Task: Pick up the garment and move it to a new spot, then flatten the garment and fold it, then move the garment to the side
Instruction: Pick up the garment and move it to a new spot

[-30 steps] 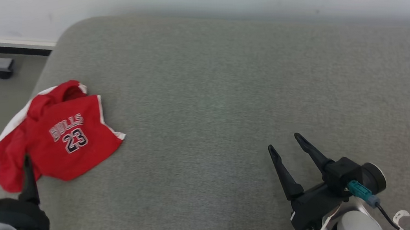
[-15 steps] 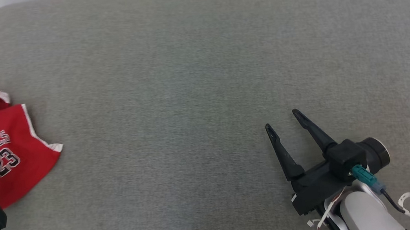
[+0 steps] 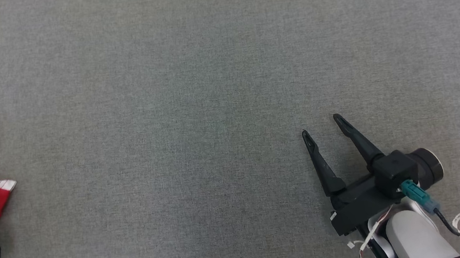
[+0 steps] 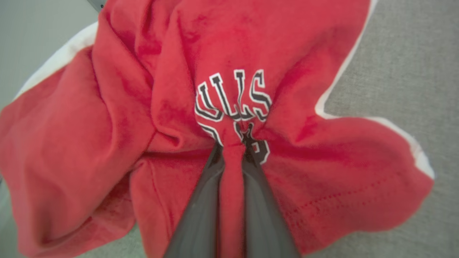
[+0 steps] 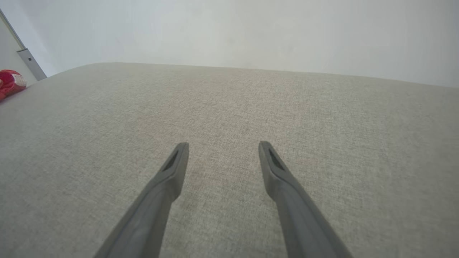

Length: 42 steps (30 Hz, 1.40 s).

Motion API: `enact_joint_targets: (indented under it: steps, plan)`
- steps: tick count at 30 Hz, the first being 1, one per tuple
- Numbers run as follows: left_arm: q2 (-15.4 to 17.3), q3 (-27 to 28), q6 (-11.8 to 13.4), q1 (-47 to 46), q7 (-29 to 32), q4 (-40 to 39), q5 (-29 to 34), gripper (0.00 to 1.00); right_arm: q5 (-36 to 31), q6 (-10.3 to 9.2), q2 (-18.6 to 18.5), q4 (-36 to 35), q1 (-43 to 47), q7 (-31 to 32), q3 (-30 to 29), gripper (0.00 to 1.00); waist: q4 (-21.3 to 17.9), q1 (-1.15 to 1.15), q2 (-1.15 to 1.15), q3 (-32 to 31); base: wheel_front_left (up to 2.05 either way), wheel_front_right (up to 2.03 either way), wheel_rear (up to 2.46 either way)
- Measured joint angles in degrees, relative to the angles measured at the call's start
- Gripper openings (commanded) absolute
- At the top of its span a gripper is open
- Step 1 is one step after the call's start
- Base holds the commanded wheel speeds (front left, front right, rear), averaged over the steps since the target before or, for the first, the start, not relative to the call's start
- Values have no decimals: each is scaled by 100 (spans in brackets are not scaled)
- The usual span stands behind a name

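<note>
Red and bunched, the garment [image 4: 143,107] lay at the left edge of the grey fabric-covered worktop [image 3: 191,107], with a fold by its black-and-white lettering [image 4: 233,96] pinched between the clenched fingers of the left end effector [image 4: 232,150]. Well apart, toward the right edge, the right end effector [image 3: 321,125] was released, its fingers spread over bare cloth.

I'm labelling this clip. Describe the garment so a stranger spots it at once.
On the grey surface, look to its left edge. A crumpled red jersey sits there, pinched by the left gripper. White trim and lettering set it apart.
</note>
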Motion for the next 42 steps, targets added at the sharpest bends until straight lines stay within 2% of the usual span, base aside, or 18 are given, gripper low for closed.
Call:
enact_joint_targets:
  steps: [6, 11, 15, 24, 28, 38, 42]
  plan:
    - [22, -96, -48, -127, -227, 135, 76, 0, 11, 0, 92, 152, 102, -29, -52, 100, -32, 0, 0, -205, 0, 0, 0]
    - [62, -367, -145, -459, -454, -119, 267, 0, 70, 0, 189, 313, 137, -56, -80, 100, -62, -1, 0, -450, 0, 0, 0]
    - [-47, -645, -152, -655, -579, -422, 393, 0, 170, 0, 264, 448, 233, -74, -107, 100, -100, -1, 0, -688, 0, 0, 0]
    - [-706, -1571, -188, -608, -594, -1493, 25, 0, 349, 0, 335, 612, 460, -80, -258, 100, -332, -2, -2, -1181, 0, 0, 0]
    - [-1138, -2106, -189, -304, -682, -1748, -110, 0, 432, 0, 339, 644, 583, -80, -330, 100, -546, -2, -1, -1332, 0, 0, 0]
    - [-2184, -3221, -190, 255, -966, -1939, -661, 0, 513, 0, 343, 743, 834, -80, -356, 100, -1207, -2, -1, -1629, 0, 0, 0]
    - [-2480, -3524, -190, 277, -1222, -1753, -757, 0, 515, 0, 345, 770, 943, -80, -331, 100, -1490, -1, -1, -1791, 0, 0, 0]
